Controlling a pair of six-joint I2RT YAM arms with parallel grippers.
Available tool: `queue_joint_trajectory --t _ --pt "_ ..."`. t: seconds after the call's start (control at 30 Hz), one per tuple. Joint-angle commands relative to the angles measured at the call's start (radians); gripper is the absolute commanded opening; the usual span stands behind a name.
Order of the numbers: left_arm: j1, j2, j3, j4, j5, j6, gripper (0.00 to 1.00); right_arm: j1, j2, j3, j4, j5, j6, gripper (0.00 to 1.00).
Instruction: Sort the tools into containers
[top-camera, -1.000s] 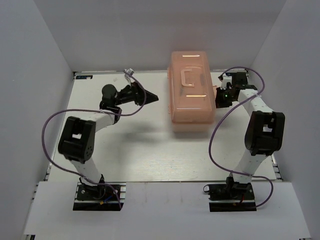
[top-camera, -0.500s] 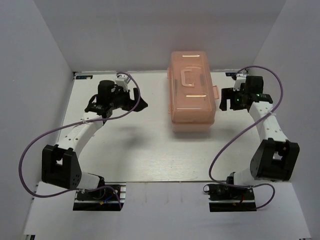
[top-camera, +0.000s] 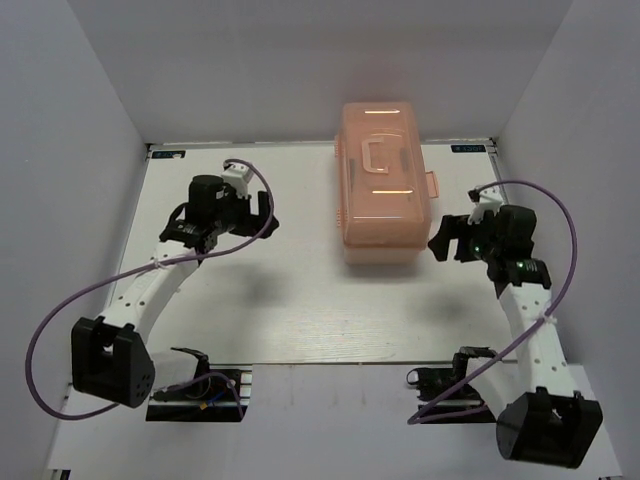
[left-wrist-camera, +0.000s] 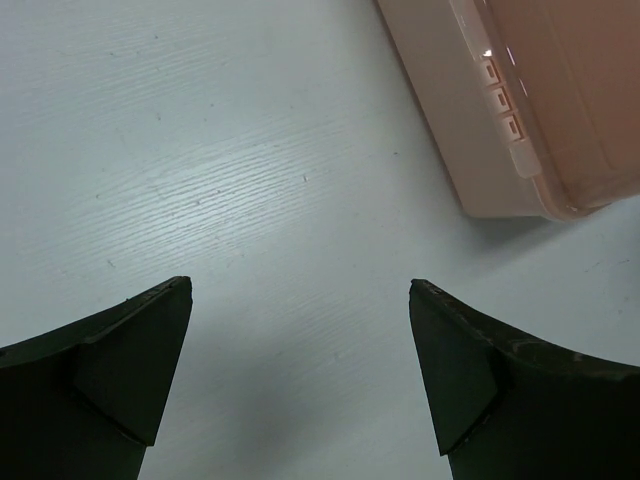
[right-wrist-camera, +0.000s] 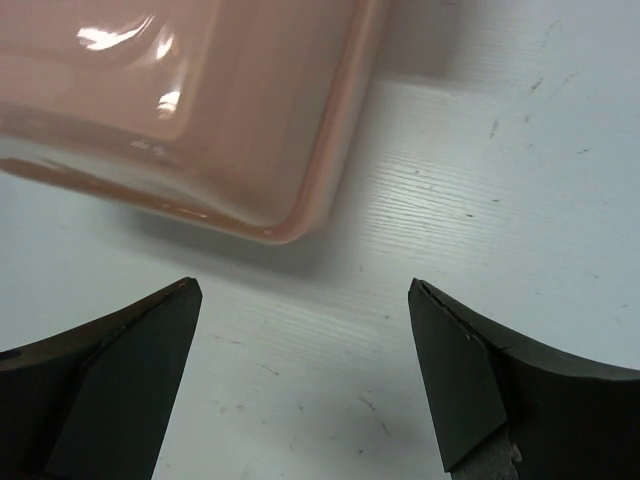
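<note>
Toolbox (top-camera: 385, 252) is sitting near the far middle of the bench (top-camera: 300, 310), with its lid (top-camera: 388, 215) lying shut and the handle (top-camera: 377, 155) facing up. The latch (top-camera: 432, 186) is projecting from the right side; whether it is fastened cannot be told.

No tools are showing anywhere on the bench in any view. The translucent lid is hiding the compartments, so what they are holding cannot be confirmed.

The left end effector (left-wrist-camera: 300, 290) is hanging over bare bench well to the left of the toolbox, spread wide and gripping nothing. The right end effector (right-wrist-camera: 305, 290) is hovering just beside the near right corner, likewise released and carrying nothing.

Judgement: with the lid down and no tools lying out, the sorting is either finished or waiting on the toolbox being opened. If it is the latter, the next move is calling for the right arm to work the latch while the left steadies the toolbox.
</note>
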Motion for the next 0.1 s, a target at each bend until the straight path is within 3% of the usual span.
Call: queue_joint_trajectory --t 0.0,0.07 --pt "0.0 -0.038 -0.008 -0.01 -0.038 0.017 1.0 -0.002 -0.048 -0.056 0.102 -0.108 0.001 0.9" --pt "0.0 -0.038 -0.008 -0.01 -0.038 0.017 1.0 -0.006 -0.067 -0.073 0.098 -0.121 0.006 0.9"
